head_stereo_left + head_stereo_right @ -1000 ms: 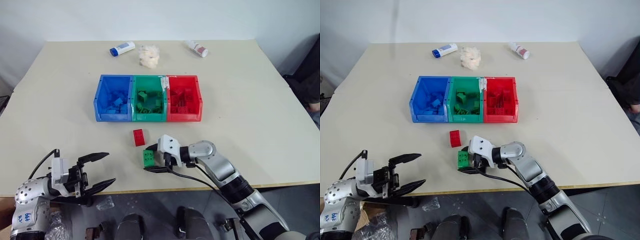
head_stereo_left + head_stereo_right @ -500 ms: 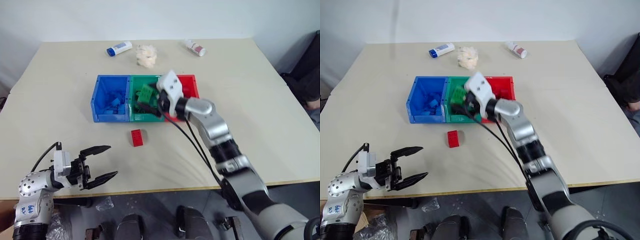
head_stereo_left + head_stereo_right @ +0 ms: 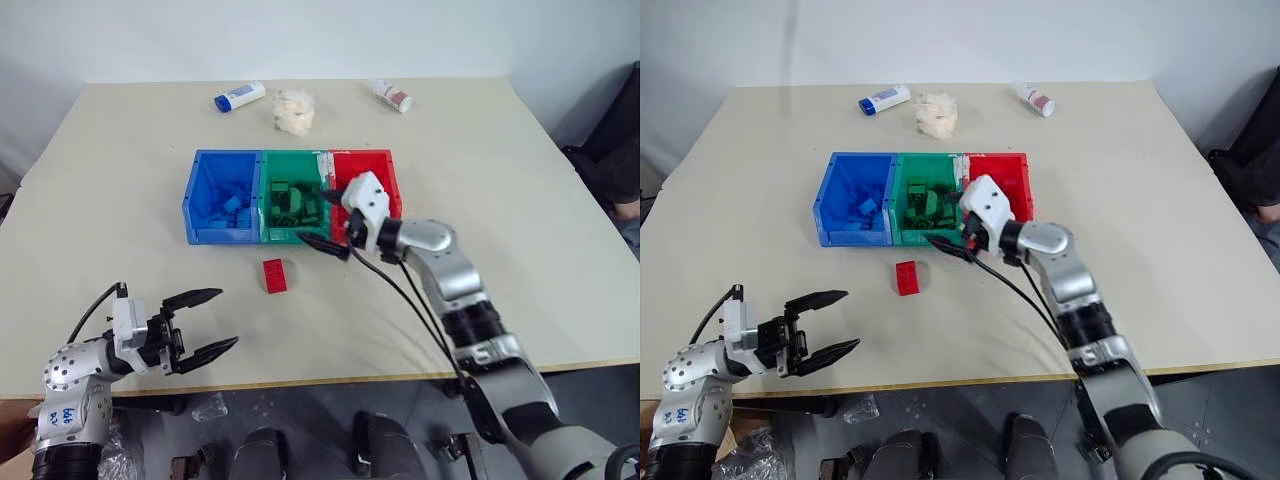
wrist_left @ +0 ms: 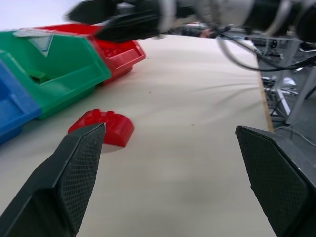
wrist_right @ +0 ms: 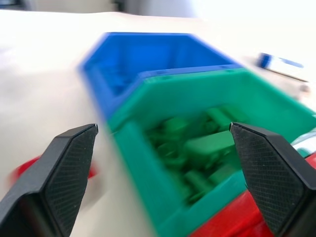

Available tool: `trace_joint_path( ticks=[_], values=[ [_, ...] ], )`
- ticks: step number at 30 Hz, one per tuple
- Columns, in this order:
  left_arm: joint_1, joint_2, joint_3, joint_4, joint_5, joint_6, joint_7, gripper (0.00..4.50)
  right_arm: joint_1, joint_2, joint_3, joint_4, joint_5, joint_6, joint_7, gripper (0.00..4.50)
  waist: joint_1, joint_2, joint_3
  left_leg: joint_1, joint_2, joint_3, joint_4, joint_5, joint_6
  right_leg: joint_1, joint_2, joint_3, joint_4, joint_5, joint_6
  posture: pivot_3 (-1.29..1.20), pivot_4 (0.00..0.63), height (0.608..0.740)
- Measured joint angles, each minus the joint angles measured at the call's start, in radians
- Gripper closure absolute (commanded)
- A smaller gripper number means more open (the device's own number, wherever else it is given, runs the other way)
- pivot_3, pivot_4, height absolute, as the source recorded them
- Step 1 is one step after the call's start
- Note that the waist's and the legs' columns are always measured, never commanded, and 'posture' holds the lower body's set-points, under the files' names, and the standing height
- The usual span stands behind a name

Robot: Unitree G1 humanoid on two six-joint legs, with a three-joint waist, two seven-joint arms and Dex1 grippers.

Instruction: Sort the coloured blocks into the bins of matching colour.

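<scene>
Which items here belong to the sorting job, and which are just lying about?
Job: red block on the table; blue bin, green bin, red bin, all holding blocks.
Lying about: blue-capped tube, red-capped tube, fluffy wad.

Silver-grey jointed arms, black two-finger grippers, left gripper (image 3: 205, 324), right gripper (image 3: 327, 215), white wrist housings, black cables, blue handwritten marking on left forearm, mesh-textured finger pads (image 4: 79, 168)

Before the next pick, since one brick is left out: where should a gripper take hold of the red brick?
Probably across the red brick's two long sides, coming from above. It lies flat on the table, studs up, apart from the bins, both sides free.
</scene>
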Motion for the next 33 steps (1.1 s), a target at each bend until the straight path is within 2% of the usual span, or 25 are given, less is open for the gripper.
trace_joint_path(
  ticks=[5,10,14,20,24,26,33],
  values=[
    [0.051,-0.007,0.012,-0.014,0.033,0.012,0.110,0.00,0.210,-0.209,-0.019,-0.163,0.084,0.042,0.191,0.03,0.008,0.000,0.000,0.000,0.000,0.000,0.001,-0.002,0.001,0.001,0.000,0.000,-0.002,0.000,0.001,0.00,0.150,0.740],
    [0.114,-0.008,0.037,-0.055,0.075,0.009,0.225,0.00,0.301,-0.323,-0.112,-0.201,0.172,0.050,0.293,0.03,0.005,0.000,0.000,0.001,0.001,0.001,0.001,-0.002,0.001,0.001,0.000,0.000,-0.001,0.000,0.000,0.00,0.150,0.740],
    [0.224,-0.001,0.113,-0.090,0.091,0.007,0.295,0.00,0.382,-0.395,-0.155,-0.196,0.203,0.049,0.352,0.03,0.006,0.000,0.000,0.001,0.001,0.002,0.001,-0.004,0.002,0.001,0.000,0.000,-0.003,0.000,0.000,0.00,0.150,0.740],
    [0.349,0.009,0.205,-0.143,0.077,-0.001,0.301,0.00,0.378,-0.407,-0.166,-0.181,0.211,0.048,0.365,0.03,0.008,0.000,0.000,0.002,0.001,0.002,0.002,-0.004,0.002,0.002,0.000,0.000,-0.003,0.000,0.000,0.00,0.150,0.740],
    [0.354,0.010,0.213,-0.176,0.069,0.006,0.302,0.00,0.349,-0.401,-0.168,-0.154,0.211,0.037,0.364,0.03,0.013,0.000,0.000,0.001,0.001,0.002,0.002,-0.004,0.002,0.002,0.000,0.000,-0.003,0.000,0.000,0.00,0.150,0.740],
    [0.327,0.007,0.189,-0.200,0.077,0.023,0.324,0.00,0.346,-0.392,-0.168,-0.151,0.211,0.026,0.363,0.03,0.014,0.000,0.000,0.001,0.001,0.002,0.002,-0.004,0.002,0.002,0.000,0.000,-0.003,0.000,0.000,0.00,0.150,0.740],
    [0.112,-0.074,-0.040,-0.278,0.190,0.160,0.509,0.00,0.343,-0.362,-0.165,-0.156,0.210,0.014,0.340,0.03,0.020,0.000,0.000,0.001,0.001,0.002,0.003,-0.004,0.002,0.002,0.000,0.000,-0.002,0.000,0.001,0.00,0.150,0.740]
  ],
)
